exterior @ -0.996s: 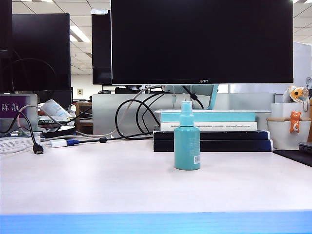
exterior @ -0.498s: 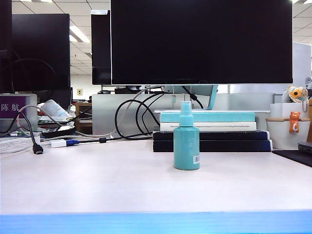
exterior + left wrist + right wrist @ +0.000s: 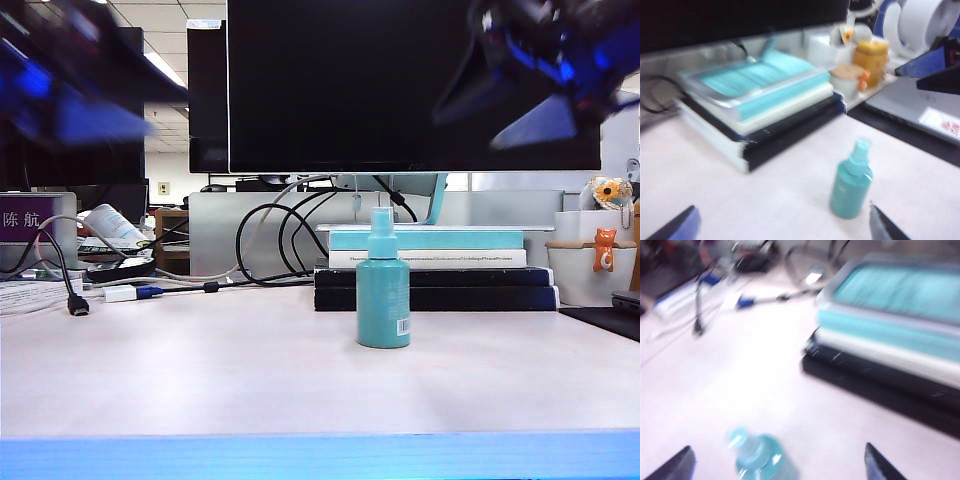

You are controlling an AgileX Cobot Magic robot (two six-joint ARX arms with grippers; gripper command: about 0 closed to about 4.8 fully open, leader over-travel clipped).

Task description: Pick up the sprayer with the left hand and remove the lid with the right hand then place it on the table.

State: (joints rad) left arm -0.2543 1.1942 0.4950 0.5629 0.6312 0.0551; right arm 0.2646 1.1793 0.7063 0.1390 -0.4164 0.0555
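Wide pale desk (image 3: 200, 380) with a light blue front edge, under a big dark monitor (image 3: 415, 85). Behind the middle, a stack of books (image 3: 435, 268), teal on top, black below; tangled cables (image 3: 270, 245) toward 9 o'clock of it.

Left gripper (image 3: 782, 225) high at 10 o'clock in the exterior view (image 3: 70, 85), blurred, blue-black, well above the desk. Fingertips (image 3: 675, 226) wide apart in the wrist view, nothing between them, sprayer close by one tip, not touching.

Right gripper (image 3: 780, 465) high at 2 o'clock in the exterior view (image 3: 545, 80), also blurred. Fingers (image 3: 879, 463) spread wide, holding nothing, sprayer seen between them but well below.

Sprayer (image 3: 384, 290) near the desk's centre, just in front of the books, standing upright, long axis vertical, nozzle pointing to 12 o'clock. Teal cylinder, rounded shoulders, narrow neck, white barcode label low at its 4 o'clock side.

Lid (image 3: 382, 218) still on the nozzle, small, clear, teal-tinted.

Against the earlier frames: both arms newly in sight at the top corners, none visible before; sprayer unmoved.
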